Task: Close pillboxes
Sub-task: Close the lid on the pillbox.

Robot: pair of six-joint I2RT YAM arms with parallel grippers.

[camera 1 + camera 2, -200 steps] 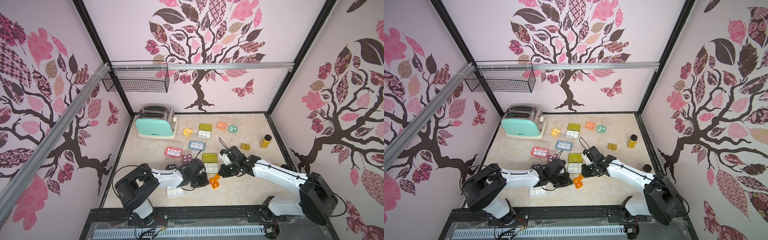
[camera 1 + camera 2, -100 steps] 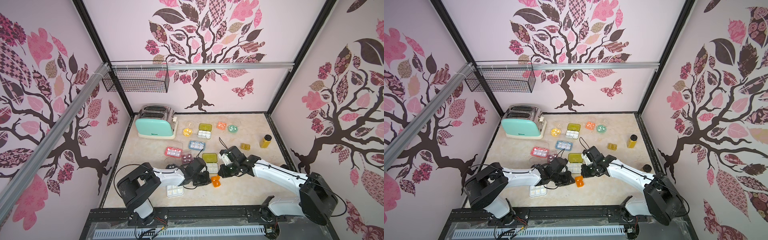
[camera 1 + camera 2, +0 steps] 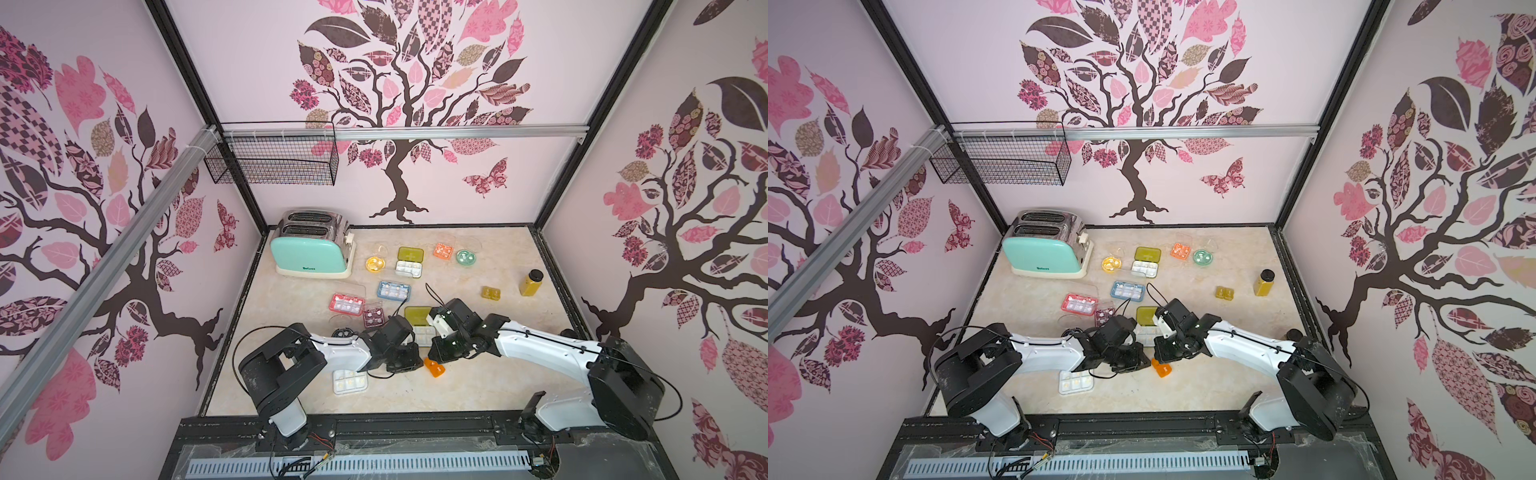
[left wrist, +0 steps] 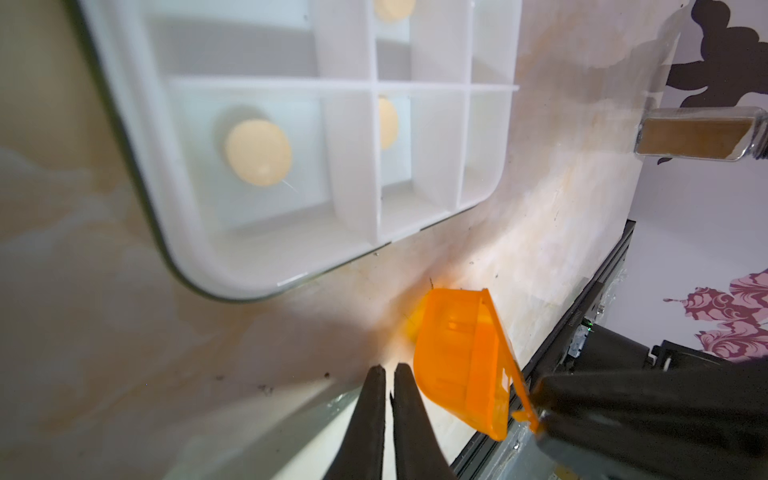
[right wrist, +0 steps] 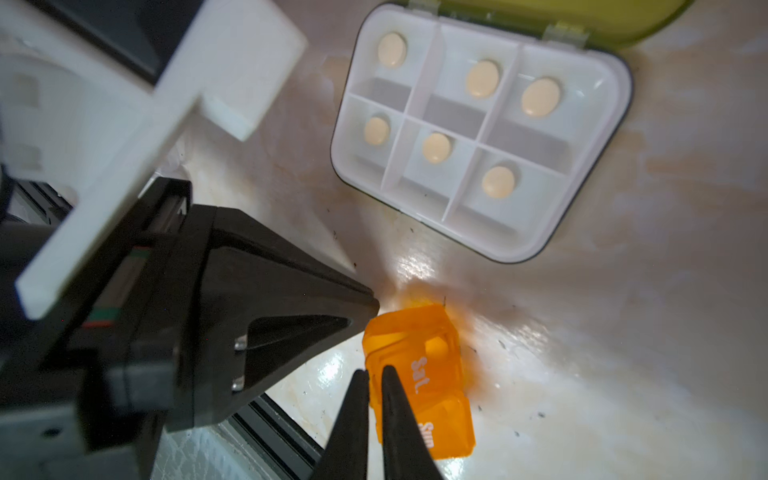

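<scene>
Marbled tabletop (image 3: pixel 478 386) lies under me. My left pincer (image 4: pixel 388 368) is pressed together, empty, just left of the orange pillbox (image 5: pixel 419 374) at the near centre. My right pincer (image 5: pixel 374 372) is together too, tips against that box's lid. Just farther back, the white 6-compartment pillbox (image 5: pixel 478 124) lies open, green lid hinged back.

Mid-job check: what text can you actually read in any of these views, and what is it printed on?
"Sat." is on a lid of the orange pillbox, right wrist view.
"Sun" is on the next lid of the same box.
The brand mark on the toaster is too small to read.
No other text is visible.
</scene>
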